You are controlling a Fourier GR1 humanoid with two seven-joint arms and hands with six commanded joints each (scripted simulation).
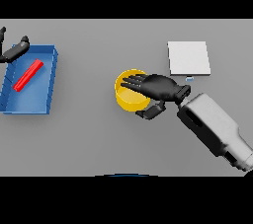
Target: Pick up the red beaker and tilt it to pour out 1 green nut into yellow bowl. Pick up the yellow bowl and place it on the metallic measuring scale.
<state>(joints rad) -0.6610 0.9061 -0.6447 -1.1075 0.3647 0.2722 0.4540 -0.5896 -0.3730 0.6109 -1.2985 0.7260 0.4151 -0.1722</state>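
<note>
The right hand (157,88) reaches in from the lower right on its white and grey arm and lies over the yellow bowl (129,98). Its fingers (132,81) are stretched out fairly straight across the bowl's upper rim, and the thumb (150,112) sits below, against the bowl's lower right edge, so the bowl is caught between thumb and fingers. Whether the bowl rests on the grey counter (99,139) or is just lifted cannot be told from this view.

Up and to the right of this hand, a little apart from it, lies the metallic measuring scale (189,58), a pale square plate with a small tab at its lower edge. The bowl is not on it.

Far to the left of the right hand stands a blue tray (53,77), and in it the red beaker (27,75) lies on its side, slanted. The left hand (15,50) shows at the left edge, just above the tray's upper left corner, fingers relaxed and holding nothing.
</note>
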